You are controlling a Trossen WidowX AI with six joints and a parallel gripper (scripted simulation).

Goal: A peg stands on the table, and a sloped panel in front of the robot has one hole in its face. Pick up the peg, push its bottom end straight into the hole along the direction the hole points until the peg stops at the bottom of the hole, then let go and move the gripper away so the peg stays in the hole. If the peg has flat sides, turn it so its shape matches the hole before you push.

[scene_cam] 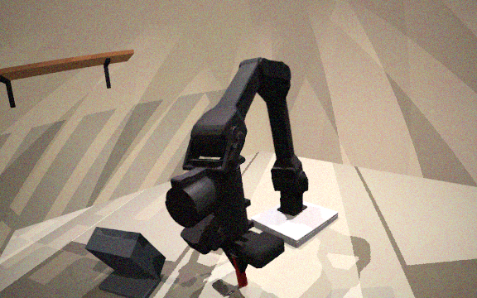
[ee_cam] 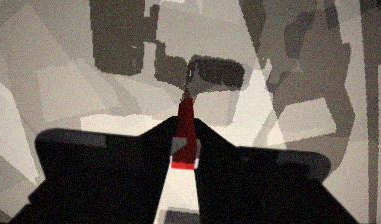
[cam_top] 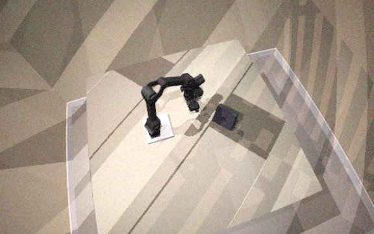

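The red peg stands upright, its lower end at the table top in the exterior view. The wrist view shows it between the fingers, with a pale band near its bright red top end. My gripper points down and is shut on the peg's upper part. In the top view the arm's wrist hides the peg. The dark blue-grey sloped panel stands a short way from the gripper, apart from it. Its hole is only faintly visible in the top view, in deep shadow; the exterior view does not show it.
The arm's white base plate lies behind the gripper. A pale raised border runs round the far edges of the area. A wooden rail on dark brackets is on the wall. Strong patchy shadows cross the table.
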